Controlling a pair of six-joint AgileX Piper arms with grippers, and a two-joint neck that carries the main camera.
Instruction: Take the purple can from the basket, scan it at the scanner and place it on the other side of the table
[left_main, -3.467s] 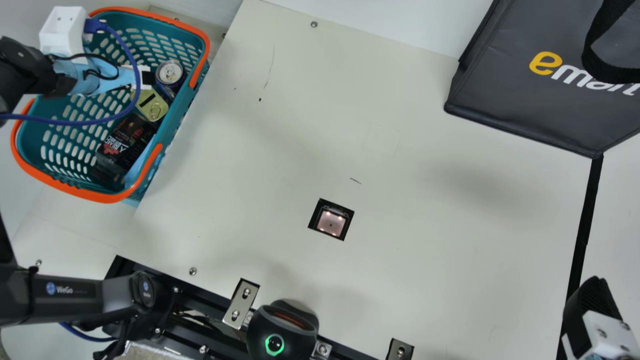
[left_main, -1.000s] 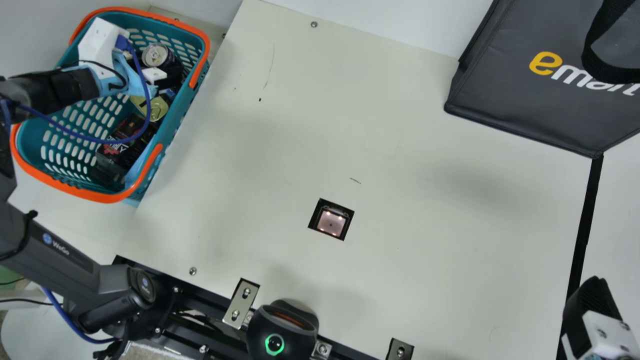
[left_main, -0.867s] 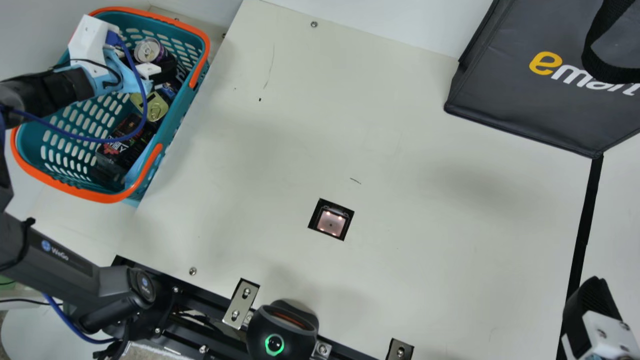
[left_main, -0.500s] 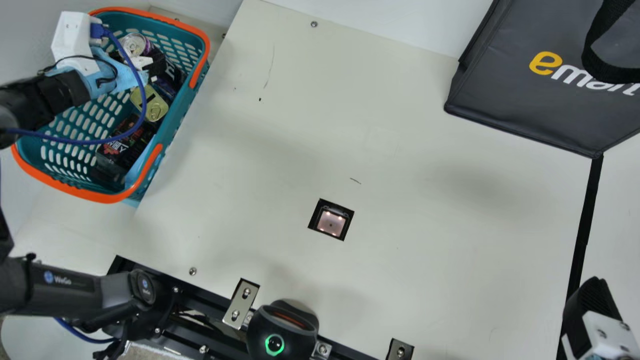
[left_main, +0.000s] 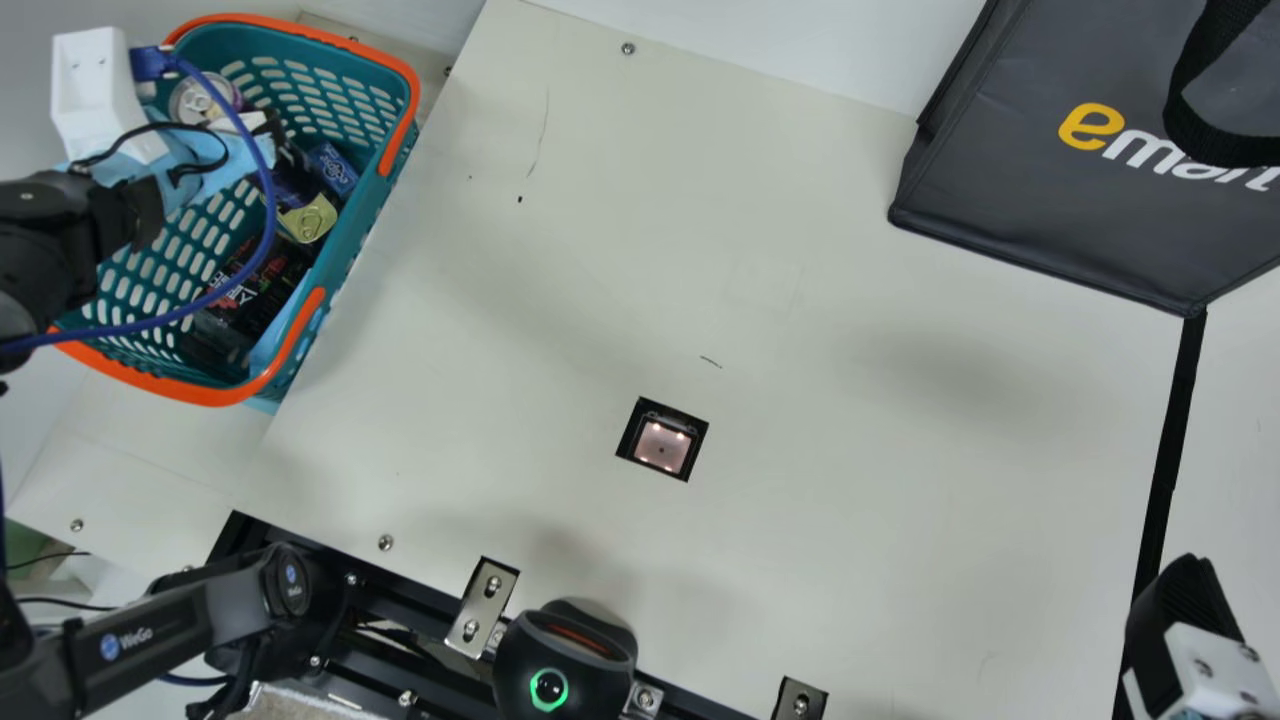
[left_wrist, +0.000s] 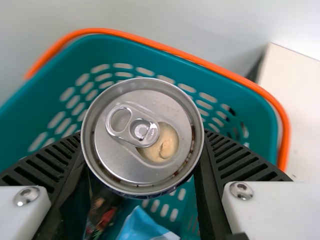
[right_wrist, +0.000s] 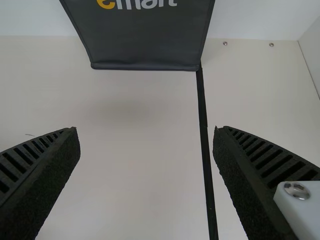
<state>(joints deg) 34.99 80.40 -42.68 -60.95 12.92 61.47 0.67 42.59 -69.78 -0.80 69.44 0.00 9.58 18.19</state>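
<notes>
In the main view my left gripper (left_main: 240, 125) is over the basket (left_main: 400, 130), shut on the purple can (left_main: 205, 98), whose silver lid faces up. The left wrist view has the can (left_wrist: 142, 137) clamped between the ribbed fingers of my left gripper (left_wrist: 142, 160), with the teal basket (left_wrist: 250, 110) behind and below it. At the main view's lower right corner is my right gripper (left_main: 1185, 600); in the right wrist view the right gripper (right_wrist: 145, 150) stands open with bare table between its fingers. The square scanner window (left_main: 662, 443) is set into the table (left_main: 850, 450).
Lower in the basket lie a yellow-green can (left_main: 308, 218), a blue pack (left_main: 333, 168) and a dark package (left_main: 245, 290). A dark bag (left_main: 1040, 170) stands at the far right. A black device with a green ring (left_main: 565, 660) sits at the near edge.
My left gripper has risen with the purple can, uncovering the blue pack. The right arm has kept still.
</notes>
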